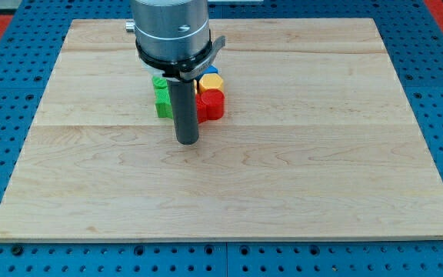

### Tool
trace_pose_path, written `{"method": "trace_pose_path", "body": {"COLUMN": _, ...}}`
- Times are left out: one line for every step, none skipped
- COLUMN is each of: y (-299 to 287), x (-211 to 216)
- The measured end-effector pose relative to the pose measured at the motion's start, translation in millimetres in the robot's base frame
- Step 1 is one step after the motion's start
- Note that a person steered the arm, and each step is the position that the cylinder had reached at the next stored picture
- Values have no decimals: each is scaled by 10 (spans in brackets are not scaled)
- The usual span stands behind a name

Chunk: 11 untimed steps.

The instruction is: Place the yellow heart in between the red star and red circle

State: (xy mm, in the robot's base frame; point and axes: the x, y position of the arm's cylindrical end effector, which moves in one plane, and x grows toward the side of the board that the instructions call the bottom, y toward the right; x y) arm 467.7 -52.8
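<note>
**Tip stands just near of a tight block cluster**

My tip (188, 141) rests on the wooden board (321, 177), left of the board's middle and in its near half. There is no hand here to open or close: the arm ends in a plain dark rod (184, 108) that hangs from a grey cylindrical mount (171, 29) at the view's top, and it holds nothing.

A small knot of blocks sits just far of the tip, partly hidden by the rod and the mount. To the left of the rod is a green block (162, 98); its shape cannot be made out. To the right of the rod is a red block (211, 105), rounded on its near right side, but whether it is the star or the circle cannot be told. Directly far of it and touching it lies a yellow block (210, 82), a hexagon, its outline mostly in view. A sliver of a blue block (211, 70) peeps out just far of the yellow one, under the mount's edge.

The tip is near the red and green blocks; whether the rod touches either cannot be told. The board lies on a blue pegboard table (6, 92).
</note>
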Motion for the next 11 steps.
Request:
{"method": "trace_pose_path", "body": {"y": 0, "x": 0}}
{"method": "trace_pose_path", "body": {"y": -270, "x": 139}}
{"method": "trace_pose_path", "body": {"y": -586, "x": 176}}
{"method": "trace_pose_path", "body": {"y": -970, "x": -226}}
{"method": "trace_pose_path", "body": {"y": -1234, "x": -724}}
{"method": "trace_pose_path", "body": {"y": -793, "x": -1050}}
{"method": "trace_pose_path", "body": {"y": -64, "x": -1047}}
{"method": "trace_pose_path", "body": {"y": 638, "x": -830}}
{"method": "trace_pose_path", "body": {"y": 758, "x": -574}}
{"method": "trace_pose_path", "body": {"y": 678, "x": -434}}
{"method": "trace_pose_path", "body": {"y": 143, "x": -461}}
